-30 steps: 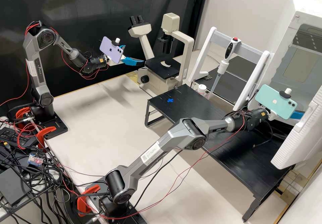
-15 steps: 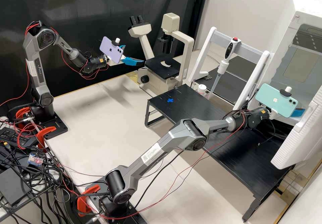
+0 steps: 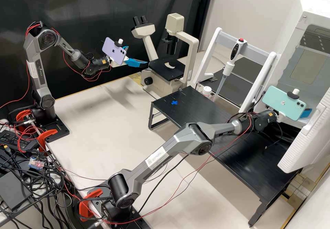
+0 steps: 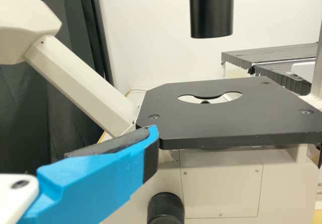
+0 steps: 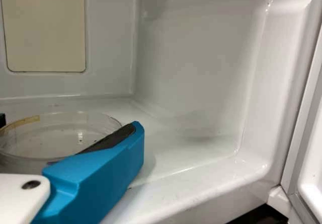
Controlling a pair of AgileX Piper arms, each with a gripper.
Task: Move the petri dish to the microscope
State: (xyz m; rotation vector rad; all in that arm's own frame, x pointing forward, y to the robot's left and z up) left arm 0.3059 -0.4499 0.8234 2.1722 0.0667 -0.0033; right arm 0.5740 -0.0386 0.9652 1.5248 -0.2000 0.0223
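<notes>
My left gripper (image 3: 135, 59) hangs left of the microscope (image 3: 165, 68) in the high view, its two blue fingers apart and holding nothing. In the left wrist view, the left gripper (image 4: 75, 136) is beside the black stage (image 4: 211, 123), which has a round hole and no dish on it. My right gripper (image 3: 305, 113) is at the mouth of the white cabinet, partly behind the green phone. The clear petri dish (image 5: 55, 136) rests flat on the cabinet floor in the right wrist view, with the right gripper (image 5: 68, 128) open around it, one blue finger close to its rim.
A black raised shelf (image 3: 192, 109) stands below the right forearm. Behind it are a pipette (image 3: 228, 66) on a white frame and a small white-capped bottle (image 3: 206, 91). The cabinet's door (image 3: 306, 143) stands ajar near the right gripper; its inner wall (image 5: 196, 58) rises beside the dish.
The right gripper and its green phone have shifted slightly right, farther into the cabinet mouth. My left arm has kept still.
</notes>
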